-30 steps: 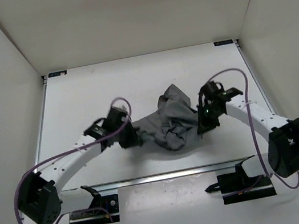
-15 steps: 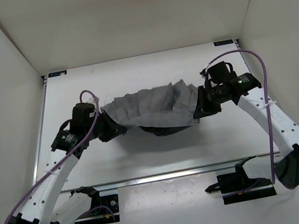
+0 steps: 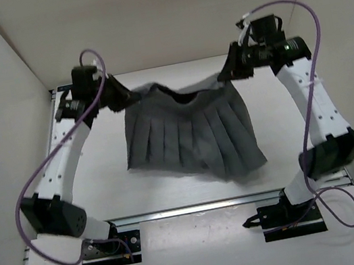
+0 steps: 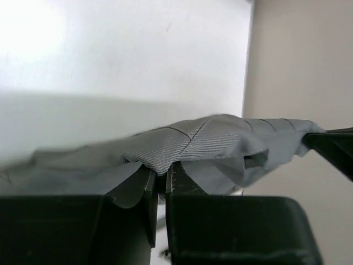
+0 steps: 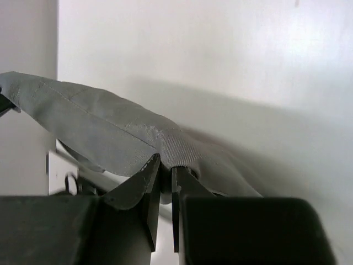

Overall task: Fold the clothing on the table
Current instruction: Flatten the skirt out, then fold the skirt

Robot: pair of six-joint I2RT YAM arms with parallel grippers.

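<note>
Clothing (image 3: 189, 140) that sat a second ago as a crumpled grey heap in the middle of the desk (image 3: 97, 187) now hangs spread wide, its pleats (image 3: 165, 141) running in plain parallel lines from the far side toward the near edge. Both arms have swung up and out toward the far corners and carried the waist edge (image 3: 181, 97) with them. The left pincer (image 3: 130, 94) is clamped on the left corner of that edge and the right pincer (image 3: 228, 73) on the right corner; each wrist view shows the fingers nipped tight on a ridge of the cloth. Between the two grips the waist edge sags a little in the middle, so the cloth is not fully taut. The hem (image 3: 201, 169) lies toward the near side; whether it rests on the desk or hangs just clear I cannot tell. Its right end reaches nearer than its left, so the piece sits somewhat askew. For the task this reads as the opening-out done and the fold itself not yet begun: the next move is probably to lay it flat, and the skewed hem may need evening first
</note>
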